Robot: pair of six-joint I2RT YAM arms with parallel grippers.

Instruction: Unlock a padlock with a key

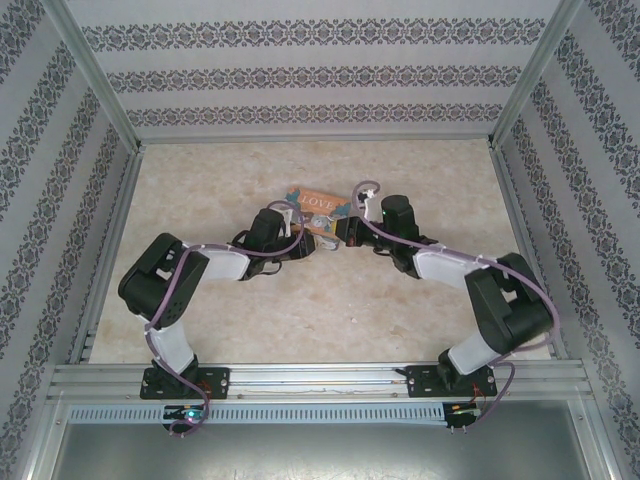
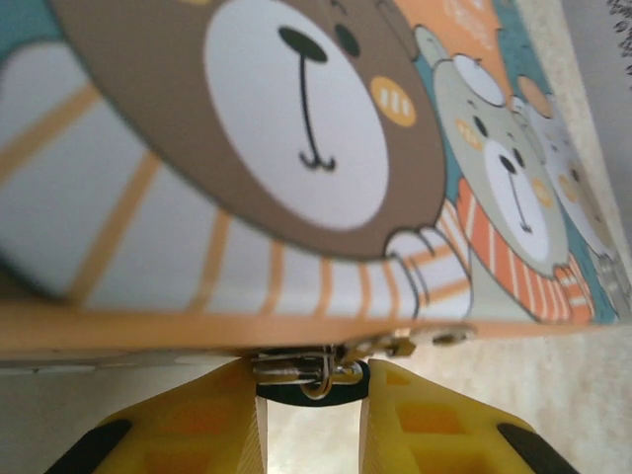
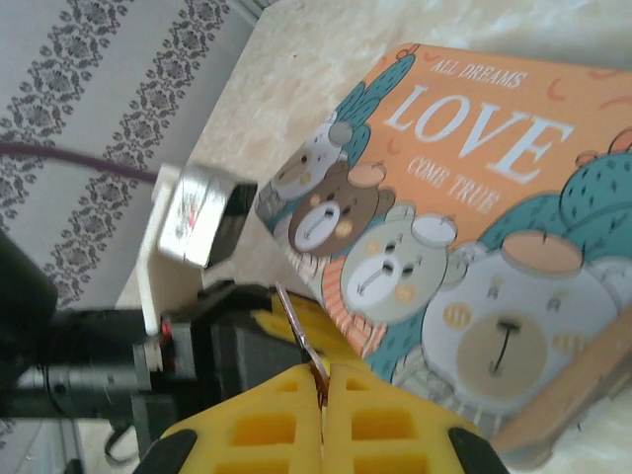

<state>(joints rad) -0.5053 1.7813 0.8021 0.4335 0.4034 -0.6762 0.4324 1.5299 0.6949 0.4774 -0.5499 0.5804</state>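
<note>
While the left gripper (image 2: 312,405), at bottom centre of its wrist view, narrows around the padlock (image 2: 308,375) under the tin (image 2: 296,158), the right gripper (image 3: 321,415) pinches the key (image 3: 296,331); steady the lock, then align the blade carefully.

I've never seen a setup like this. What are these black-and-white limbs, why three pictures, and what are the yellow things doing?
They are two robot arms bolted to a table. One picture looks down from above; the other two come from cameras on the wrists. The yellow blocks are gripper fingers. A cartoon-bear "LOVE" tin lies on the table. The left gripper brackets a small padlock at the tin's edge; whether it is gripped I cannot tell. The right gripper is shut on a thin metal key.
</note>
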